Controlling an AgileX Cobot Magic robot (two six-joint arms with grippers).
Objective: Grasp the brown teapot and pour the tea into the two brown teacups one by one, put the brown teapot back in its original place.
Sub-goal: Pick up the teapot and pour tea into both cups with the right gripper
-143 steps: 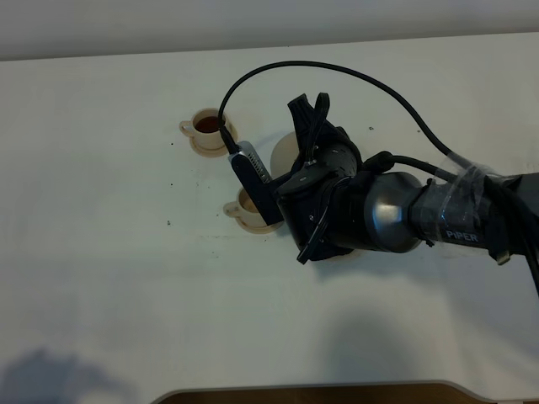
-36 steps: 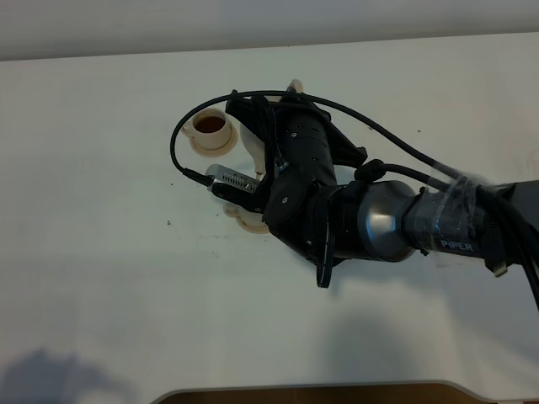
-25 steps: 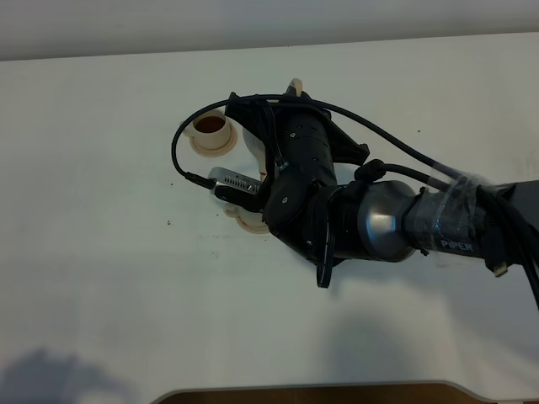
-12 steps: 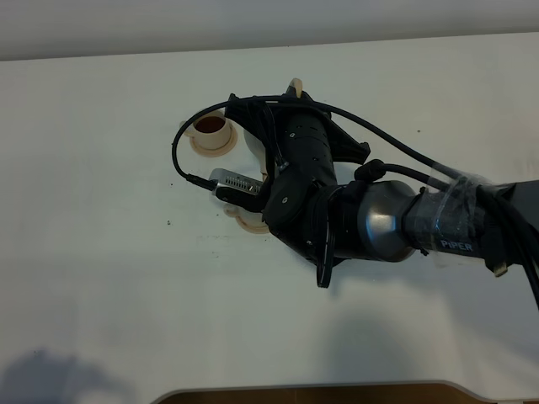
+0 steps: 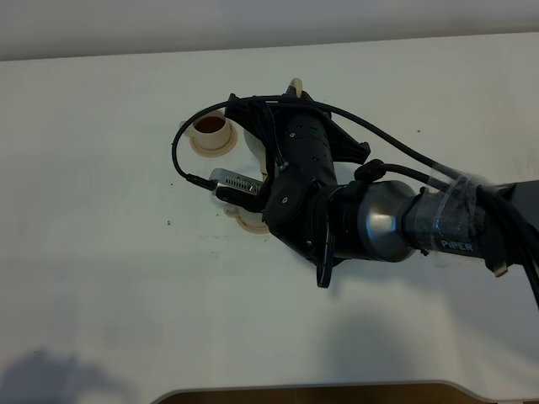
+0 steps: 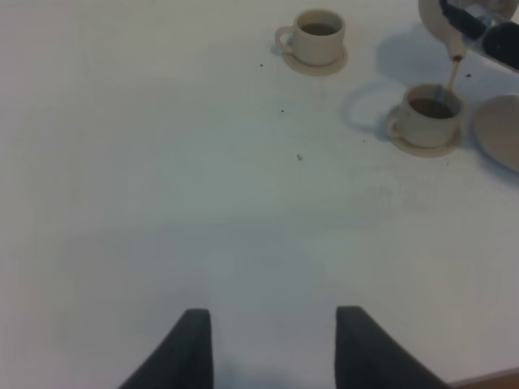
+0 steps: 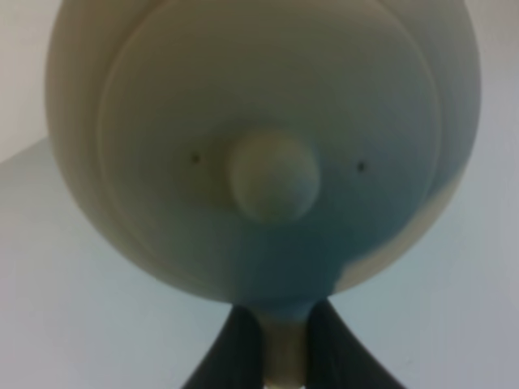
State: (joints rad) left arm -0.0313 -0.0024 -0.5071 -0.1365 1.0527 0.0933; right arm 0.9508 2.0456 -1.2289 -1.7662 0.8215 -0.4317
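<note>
White desk (image 5: pixel 101 278), upper centre: brown teapot (image 7: pixel 259 146) tipped, handle pinched between right jaws, streaming tea into nearer teacup (image 6: pixel 427 116); farther teacup (image 6: pixel 318 36) filled; left jaws spread, well apart.

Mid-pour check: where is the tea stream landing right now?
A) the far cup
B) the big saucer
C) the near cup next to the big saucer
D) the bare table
C: the left wrist view shows a thin stream falling from the teapot into the near cup beside the big saucer.
</note>
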